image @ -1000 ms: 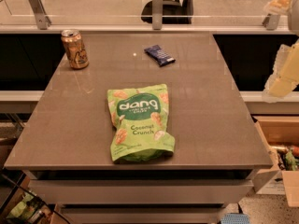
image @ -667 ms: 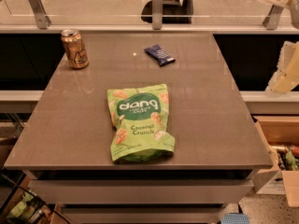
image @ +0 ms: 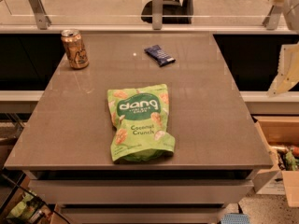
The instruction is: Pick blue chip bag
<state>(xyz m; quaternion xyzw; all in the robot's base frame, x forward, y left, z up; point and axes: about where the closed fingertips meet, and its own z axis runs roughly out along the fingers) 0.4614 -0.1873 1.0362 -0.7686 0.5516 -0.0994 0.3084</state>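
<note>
So far nothing of the pick is judged done. The blue bag (image: pixel 160 55) is seen lying flat and untouched on the table (image: pixel 215 106), in the upper middle of the frame, slightly right of centre and turned at a slant. No contact with it is shown. The approach, the descent, the closing and the lift are all judged left to do.

The gripper (image: pixel 284 71) is taken to be the pale, blurred shape at the right edge of the frame. It is placed about level in the picture with the bag and well apart from it, beyond the table's right side. It is judged to be apart.

Around the blue bag, a gold can (image: pixel 74 49) is seen standing upright in the upper left, well apart from it. A large green bag (image: pixel 140 122) is laid flat in the middle of the frame, below the blue bag and clear of it. Neither is placed between the blue bag and the gripper, so the way across is judged open.
</note>
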